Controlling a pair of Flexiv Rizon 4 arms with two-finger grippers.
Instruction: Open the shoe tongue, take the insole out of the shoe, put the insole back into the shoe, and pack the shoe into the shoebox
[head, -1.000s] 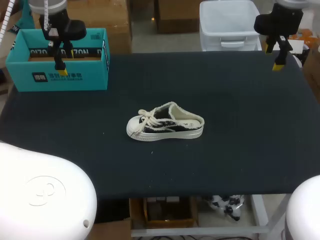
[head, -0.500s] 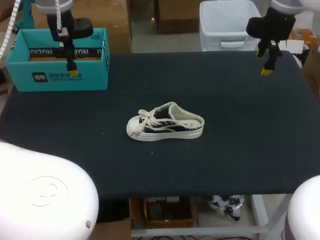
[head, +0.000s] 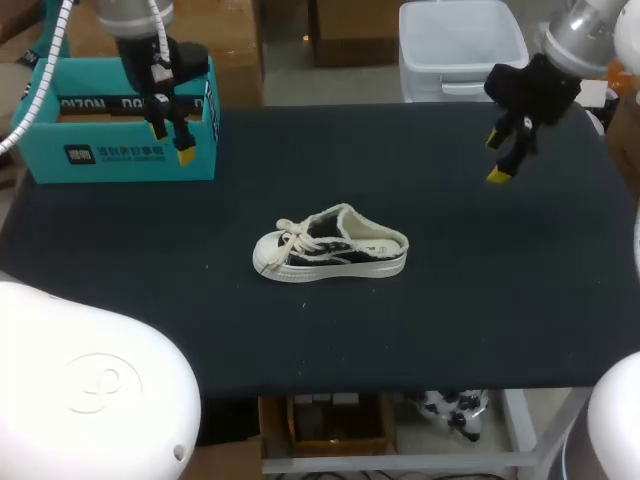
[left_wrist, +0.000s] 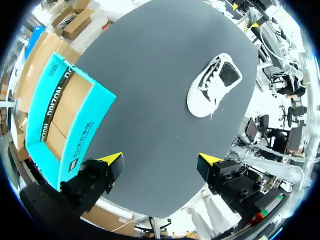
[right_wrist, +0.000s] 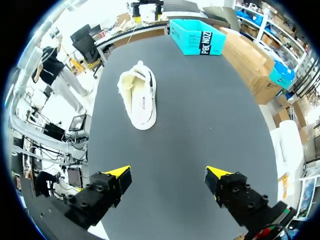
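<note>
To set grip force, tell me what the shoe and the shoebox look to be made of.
Shoe: probably a canvas upper, dark and matte, with frayed cream edging and cotton-like laces. The smooth white sole looks like rubber.
Shoebox: seemingly cardboard, printed teal outside with a slight sheen. Its bare brown inside shows in the left wrist view.

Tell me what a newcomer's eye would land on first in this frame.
The pale laced shoe sits alone in the middle of the dark table, toe toward the robot's left. The open teal shoebox stands at the far left corner, with the left claw open by its front right corner. The right claw hangs open over the table's far right.
</note>
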